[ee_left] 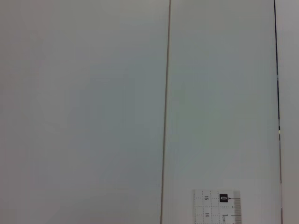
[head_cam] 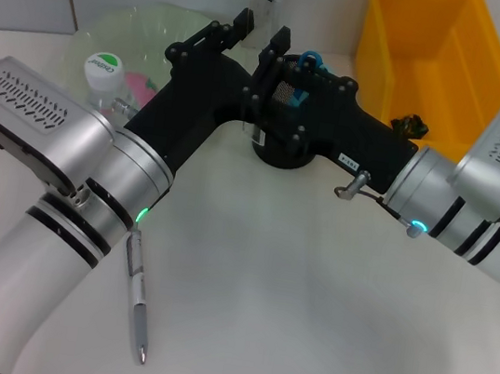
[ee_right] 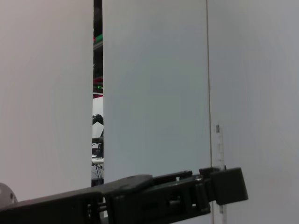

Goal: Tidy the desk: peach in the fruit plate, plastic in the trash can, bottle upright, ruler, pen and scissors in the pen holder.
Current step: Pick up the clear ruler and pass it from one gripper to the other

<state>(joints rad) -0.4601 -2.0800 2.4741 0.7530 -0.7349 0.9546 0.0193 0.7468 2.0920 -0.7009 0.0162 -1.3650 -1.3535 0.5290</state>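
Ruler (head_cam: 266,3): held upright above the pen holder (head_cam: 283,145), long axis near vertical, zero end uppermost per left wrist view.
Left gripper (head_cam: 241,28): fingers appear partly closed; contact with the ruler cannot be confirmed.
Right gripper (head_cam: 274,68): fingers stand just over the holder rim, still open and closing around the ruler's lower part, judged.
Handling: judged light, stiff, thin and slippery clear plastic; best gripped on the flat faces near mid-length.
Scissors (head_cam: 308,62): blue handles protrude from the holder.
Pen (head_cam: 137,294): lying on the desk (head_cam: 307,308), tip toward the robot.
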